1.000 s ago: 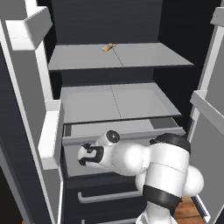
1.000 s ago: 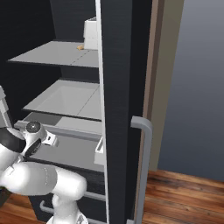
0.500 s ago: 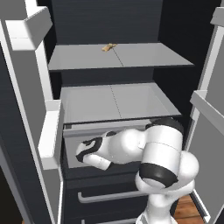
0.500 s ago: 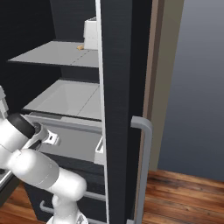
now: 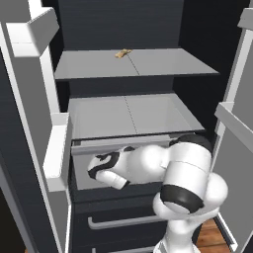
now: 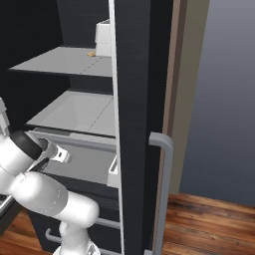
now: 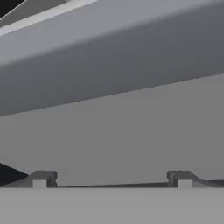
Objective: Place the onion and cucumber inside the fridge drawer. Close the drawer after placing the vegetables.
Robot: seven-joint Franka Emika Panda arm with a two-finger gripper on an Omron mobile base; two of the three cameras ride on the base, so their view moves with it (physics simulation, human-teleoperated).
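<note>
I see the gripper with its fingers wide apart and nothing between them, pointed at the flat grey front of the fridge drawer. The drawer sits under the lower shelf, its top edge a little forward of it. I cannot see the onion or the cucumber.

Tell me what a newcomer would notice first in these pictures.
The white arm reaches low into the open fridge, its open gripper facing the plain grey front of the fridge drawer, just under the lower shelf. Above, a small tan item lies alone on the upper shelf. In the right base view, the fridge door's edge with its grey bar handle stands tall beside a wooden floor.
</note>
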